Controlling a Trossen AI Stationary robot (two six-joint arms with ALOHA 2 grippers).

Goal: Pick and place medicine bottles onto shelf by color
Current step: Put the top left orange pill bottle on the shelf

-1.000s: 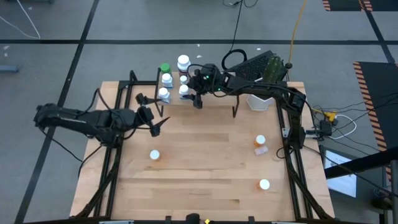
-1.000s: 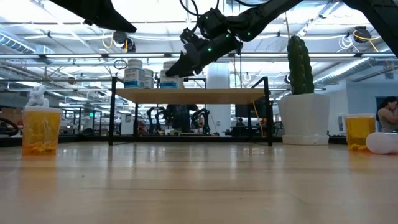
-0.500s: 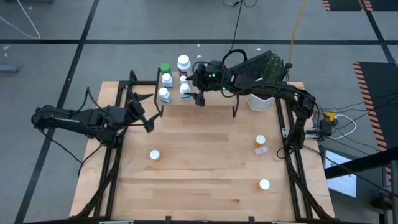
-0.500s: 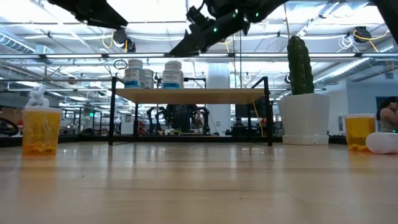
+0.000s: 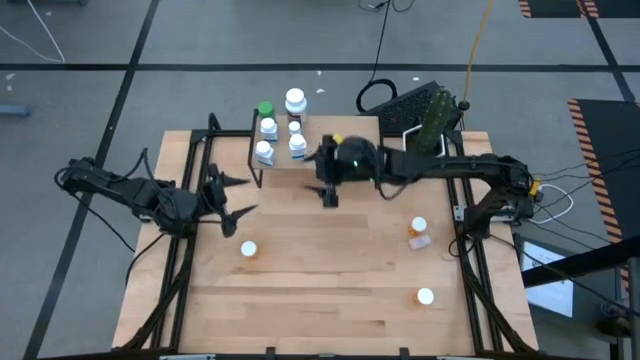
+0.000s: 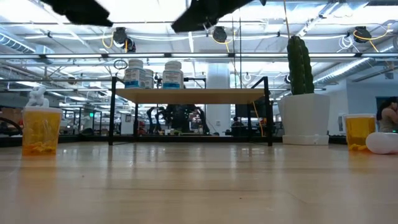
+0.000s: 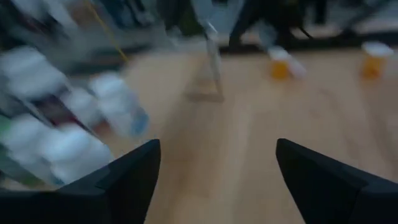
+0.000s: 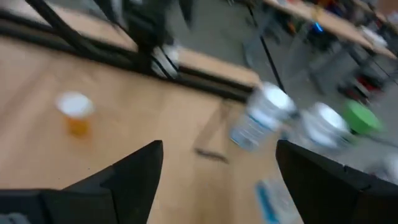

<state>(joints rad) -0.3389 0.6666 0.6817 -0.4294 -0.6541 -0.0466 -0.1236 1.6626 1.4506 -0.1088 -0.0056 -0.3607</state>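
The shelf point(image 5: 340, 140) stands at the table's far side on thin black legs. Several white-capped bottles point(image 5: 268, 128) and a green-capped one point(image 5: 265, 109) stand on its left end, also seen in the low view point(image 6: 134, 73). Three orange bottles stand on the table: one left point(image 5: 248, 250), two right point(image 5: 418, 228), point(image 5: 425, 296). A pale pink bottle point(image 5: 420, 242) lies on its side by the right one. My right gripper point(image 5: 330, 198) hangs open in front of the shelf point(image 8: 219, 168). My left gripper point(image 5: 240, 218) is open near the table's left edge point(image 7: 217, 168).
A white pot with a cactus point(image 5: 415, 163) stands beside the shelf's right end point(image 6: 303, 118). Black frame rails run along the table's left and right edges point(image 5: 470, 270). Bare wood lies in the table's middle and near part point(image 5: 330, 290).
My right gripper has drawn away from the bottles on the shelf's left end, rising and moving toward the table's near edge and slightly right. My left arm has pulled back toward the table's left edge. The bottles have stayed in place.
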